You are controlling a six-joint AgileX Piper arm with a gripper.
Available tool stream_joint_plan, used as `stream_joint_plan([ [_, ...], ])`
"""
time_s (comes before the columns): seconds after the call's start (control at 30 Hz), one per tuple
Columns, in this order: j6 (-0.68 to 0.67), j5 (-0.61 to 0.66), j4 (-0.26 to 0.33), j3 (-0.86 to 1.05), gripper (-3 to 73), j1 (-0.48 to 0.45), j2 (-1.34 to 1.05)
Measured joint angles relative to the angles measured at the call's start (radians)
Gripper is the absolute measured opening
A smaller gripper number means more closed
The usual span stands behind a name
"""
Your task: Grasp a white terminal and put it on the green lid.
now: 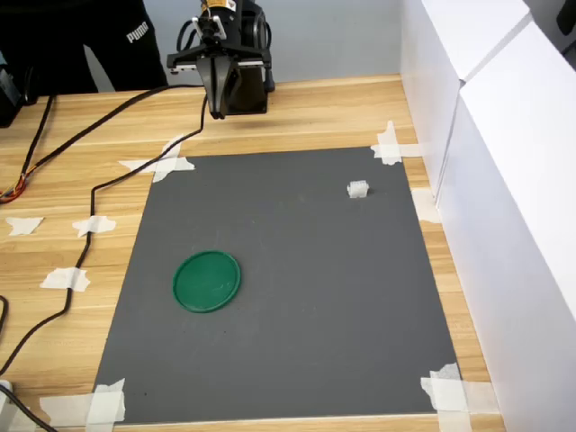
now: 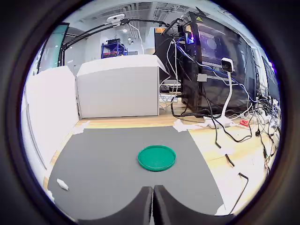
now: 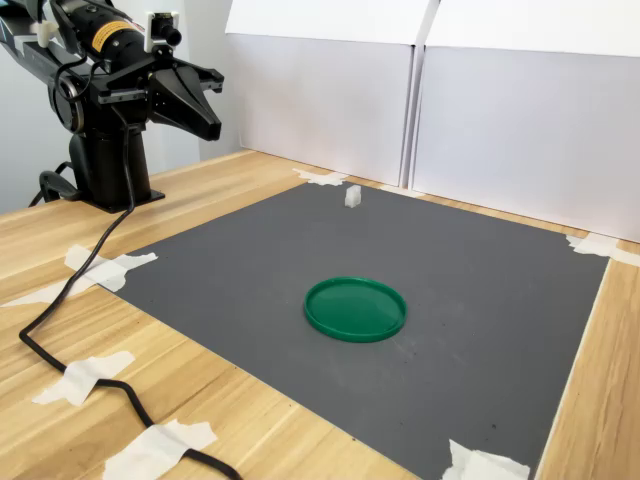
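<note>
The white terminal (image 1: 358, 189) (image 3: 352, 196) is a tiny pale block standing alone on the dark grey mat, near the mat's far right corner in the first exterior view. In the wrist view the terminal (image 2: 62, 184) lies off to one side. The green lid (image 1: 207, 281) (image 2: 157, 158) (image 3: 356, 308) lies flat on the mat with nothing on it. My gripper (image 1: 216, 112) (image 2: 153, 206) (image 3: 210, 130) hangs shut and holds nothing, raised above the wooden table beyond the mat's far edge, well apart from both objects.
The grey mat (image 1: 297, 315) is taped at its corners to a wooden table (image 1: 81, 180). White box walls (image 1: 504, 162) stand along the first exterior view's right. A black cable (image 1: 90, 207) runs over the wood left of the mat. The arm's base (image 3: 105, 170) stands behind it.
</note>
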Motion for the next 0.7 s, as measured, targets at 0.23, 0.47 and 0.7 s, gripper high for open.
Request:
stream_joint_plan([
  [0.23, -0.077, 0.090, -0.003, -0.131, -1.6, 0.000, 0.125],
  [0.47, -0.228, 0.293, -0.005, -0.359, -1.6, 0.000, 0.275],
  [0.7, -0.307, 0.479, 0.021, -0.522, -1.6, 0.000, 0.419],
])
